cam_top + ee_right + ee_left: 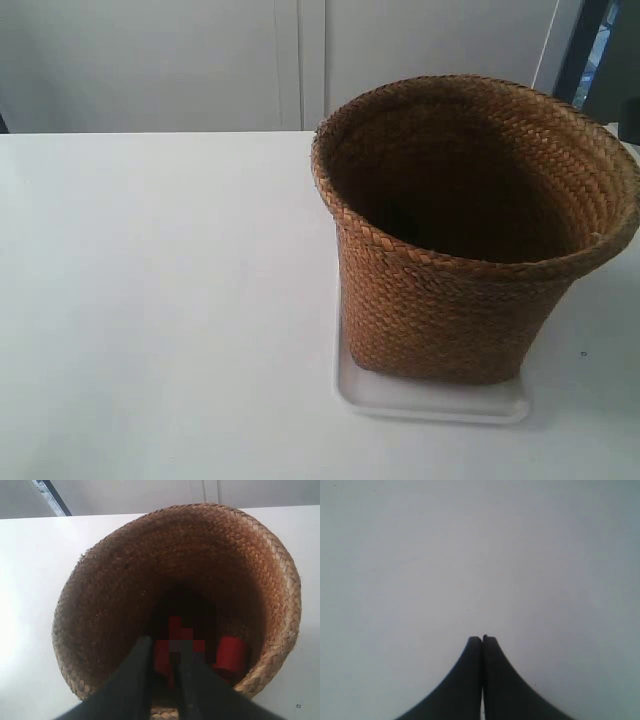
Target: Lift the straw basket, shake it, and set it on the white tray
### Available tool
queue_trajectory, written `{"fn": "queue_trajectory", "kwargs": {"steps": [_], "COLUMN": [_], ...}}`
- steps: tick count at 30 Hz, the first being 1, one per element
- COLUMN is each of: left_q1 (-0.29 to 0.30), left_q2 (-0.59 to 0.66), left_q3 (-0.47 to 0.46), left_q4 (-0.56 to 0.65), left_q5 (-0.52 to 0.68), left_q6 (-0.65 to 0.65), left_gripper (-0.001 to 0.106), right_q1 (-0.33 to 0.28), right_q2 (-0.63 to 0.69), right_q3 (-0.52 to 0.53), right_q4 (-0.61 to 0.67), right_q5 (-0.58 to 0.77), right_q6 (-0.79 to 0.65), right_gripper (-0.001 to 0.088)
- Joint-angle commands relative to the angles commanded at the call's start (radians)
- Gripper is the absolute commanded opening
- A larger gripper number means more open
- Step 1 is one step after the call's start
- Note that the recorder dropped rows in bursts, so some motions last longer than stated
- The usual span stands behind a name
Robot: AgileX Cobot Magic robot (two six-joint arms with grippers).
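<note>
The straw basket [460, 300] stands upright on the white tray [430, 405] at the right of the white table; only the tray's front rim shows below the basket's base. Only a dark bit of one arm appears at the right edge of the exterior view. In the right wrist view my right gripper [166, 652] hangs just above the near rim of the basket [115, 580], its two dark fingers apart and pointing into the dark interior, holding nothing. A red object [231, 652] lies at the bottom of the basket. My left gripper [482, 639] is shut, its fingertips pressed together over bare white table.
The white table [150, 300] stretches to the left of the basket. Behind it runs a pale wall with panel seams [300, 60], and a dark upright frame [585, 50] stands at the back right.
</note>
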Motion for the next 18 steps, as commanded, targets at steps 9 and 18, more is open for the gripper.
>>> {"fn": "queue_trajectory", "kwargs": {"steps": [9,18], "left_q1": [0.000,0.000], "left_q2": [0.000,0.000], "left_q3": [0.000,0.000], "left_q4": [0.000,0.000], "left_q5": [0.000,0.000], "left_q6": [0.000,0.000], "left_gripper": [0.000,0.000], "right_q1": [-0.002,-0.002], "right_q2": [-0.027,-0.248], "right_q3": [0.046,0.358], "right_q4": [-0.146,-0.250], "right_q5": [-0.030,-0.335], "right_q6": [-0.080,-0.097], "right_gripper": [0.0149,0.0149]}}
